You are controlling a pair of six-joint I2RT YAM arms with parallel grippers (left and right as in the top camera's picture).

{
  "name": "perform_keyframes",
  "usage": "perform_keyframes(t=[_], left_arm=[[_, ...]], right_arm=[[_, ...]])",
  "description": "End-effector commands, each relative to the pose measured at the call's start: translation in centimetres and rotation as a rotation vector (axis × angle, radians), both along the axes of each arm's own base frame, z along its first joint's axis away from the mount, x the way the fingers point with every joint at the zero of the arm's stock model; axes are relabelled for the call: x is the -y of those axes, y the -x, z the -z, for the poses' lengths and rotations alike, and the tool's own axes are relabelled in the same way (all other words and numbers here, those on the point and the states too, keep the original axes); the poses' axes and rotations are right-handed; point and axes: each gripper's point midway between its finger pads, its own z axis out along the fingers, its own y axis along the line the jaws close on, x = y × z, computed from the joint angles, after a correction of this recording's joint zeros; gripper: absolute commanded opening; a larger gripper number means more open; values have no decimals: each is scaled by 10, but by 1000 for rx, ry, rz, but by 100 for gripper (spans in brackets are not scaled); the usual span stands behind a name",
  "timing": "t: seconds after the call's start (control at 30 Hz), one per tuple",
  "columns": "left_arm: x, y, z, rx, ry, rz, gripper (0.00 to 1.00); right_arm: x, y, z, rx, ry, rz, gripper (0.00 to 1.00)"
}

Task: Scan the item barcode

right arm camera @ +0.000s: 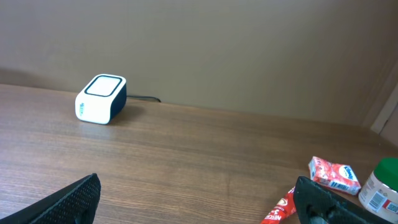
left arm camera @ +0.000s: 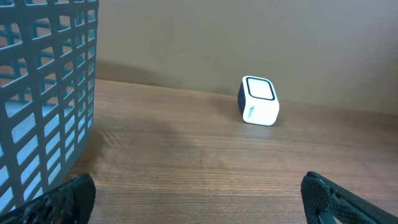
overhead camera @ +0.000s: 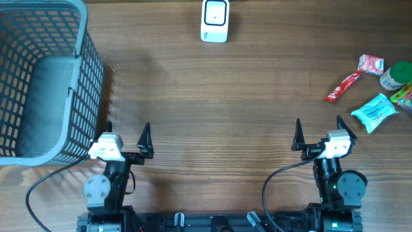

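Note:
The white barcode scanner (overhead camera: 214, 20) with a dark base stands at the far edge of the table, also seen in the left wrist view (left arm camera: 258, 101) and the right wrist view (right arm camera: 101, 98). Several items lie at the far right: a red sachet stick (overhead camera: 342, 87), a red packet (overhead camera: 371, 64), a blue packet (overhead camera: 374, 111) and a green-lidded jar (overhead camera: 394, 75). My left gripper (overhead camera: 127, 129) is open over bare wood near the front edge (left arm camera: 199, 202). My right gripper (overhead camera: 318, 125) is open too, holding nothing (right arm camera: 199, 202), with the red stick (right arm camera: 280, 208) just ahead of its right finger.
A tall grey mesh basket (overhead camera: 80, 38) fills the left side, its wall close to my left gripper's left finger (left arm camera: 50, 93). Another red and green packet (overhead camera: 404, 96) lies at the right edge. The scanner's cable runs off behind it.

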Motion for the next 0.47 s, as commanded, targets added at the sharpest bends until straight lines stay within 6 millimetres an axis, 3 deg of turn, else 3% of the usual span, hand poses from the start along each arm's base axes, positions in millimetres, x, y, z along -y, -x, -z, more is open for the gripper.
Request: perform_keyframes(t=[0.0, 0.43], left_arm=[[-1, 0, 2, 4, -23, -5, 100], [-1, 0, 2, 4, -23, -5, 100]], right_arm=[[2, 0, -3, 12, -9, 14, 100], [2, 0, -2, 11, -9, 14, 100]])
